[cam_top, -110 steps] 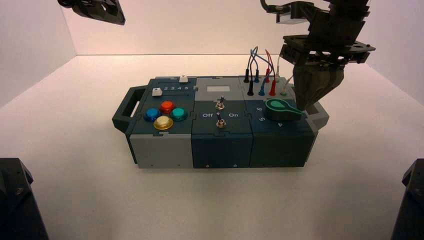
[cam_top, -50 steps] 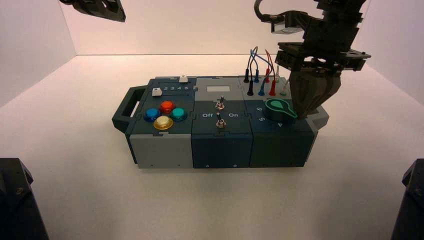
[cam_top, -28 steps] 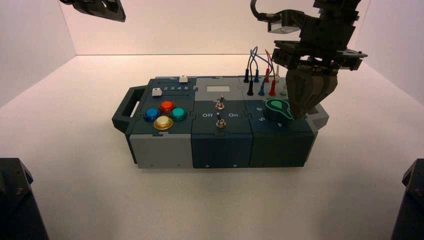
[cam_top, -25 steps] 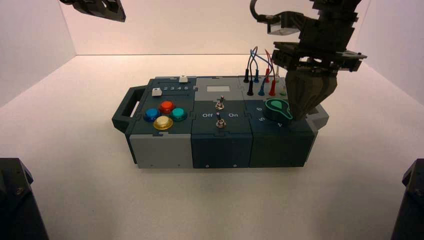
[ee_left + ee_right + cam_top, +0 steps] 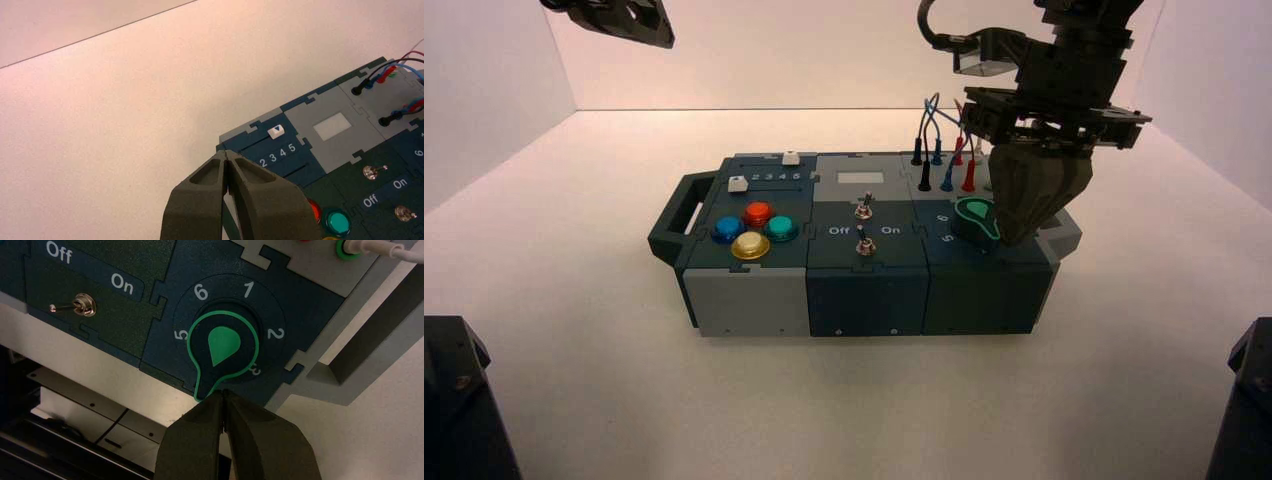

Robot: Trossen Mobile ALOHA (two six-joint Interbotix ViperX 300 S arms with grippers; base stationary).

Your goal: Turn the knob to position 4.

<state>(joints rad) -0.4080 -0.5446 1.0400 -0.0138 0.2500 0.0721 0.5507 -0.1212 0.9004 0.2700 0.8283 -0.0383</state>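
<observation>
The knob (image 5: 223, 347) is a dark dial with a green teardrop cap, on the box's right end (image 5: 974, 215). In the right wrist view its pointed tip lies between numerals 5 (image 5: 180, 335) and 3 (image 5: 255, 371), covering the spot where 4 belongs; the 4 itself is hidden. My right gripper (image 5: 223, 393) is shut, and its tips touch the pointer's tip from the side. In the high view it (image 5: 1002, 240) stands at the knob's front right. My left gripper (image 5: 227, 156) is shut and empty, parked high above the box's far left (image 5: 614, 15).
The dark teal box (image 5: 754, 300) also bears several coloured push buttons (image 5: 752, 230), two toggle switches (image 5: 862, 225) between Off and On labels, white sliders (image 5: 275, 131) by a 2 3 4 5 row, and plugged wires (image 5: 944, 150) right behind the knob.
My right gripper has moved left across the box's right end. It has pushed the green pointer round from pointing right to pointing at the front edge.
</observation>
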